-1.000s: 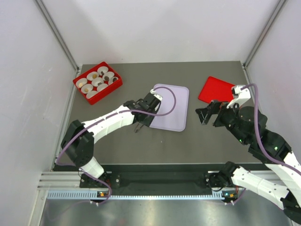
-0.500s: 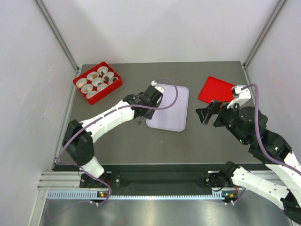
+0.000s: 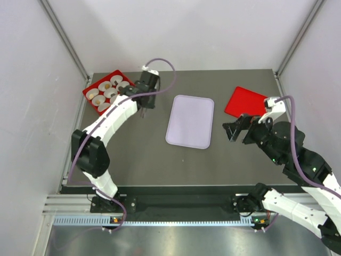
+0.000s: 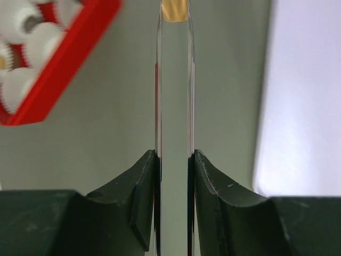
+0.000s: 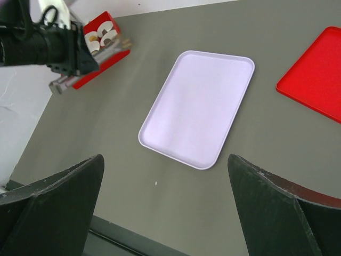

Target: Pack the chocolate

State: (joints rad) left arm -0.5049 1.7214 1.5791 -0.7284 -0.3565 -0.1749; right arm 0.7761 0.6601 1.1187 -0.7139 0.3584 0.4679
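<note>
My left gripper (image 3: 143, 108) is shut on a pair of slim clear plastic tweezers (image 4: 175, 90), just right of the red box (image 3: 110, 93). The tweezer tips pinch one golden caramel chocolate (image 4: 175, 9) above the grey table. The red box holds several white paper cups, some with small brown or golden chocolate pieces (image 3: 107, 85) inside. The box corner also shows in the left wrist view (image 4: 64, 69). My right gripper (image 3: 232, 131) is open and empty, hovering right of the lavender tray; its fingers (image 5: 53, 202) frame bare table.
A lavender tray (image 3: 190, 121) lies mid-table with nothing on it; it also shows in the right wrist view (image 5: 197, 106). A flat red lid (image 3: 244, 101) lies at the back right. White walls enclose the table on three sides.
My left arm has swung from the lavender tray's left edge back and left, to beside the red box, tweezers in hand. The right arm has not moved.
</note>
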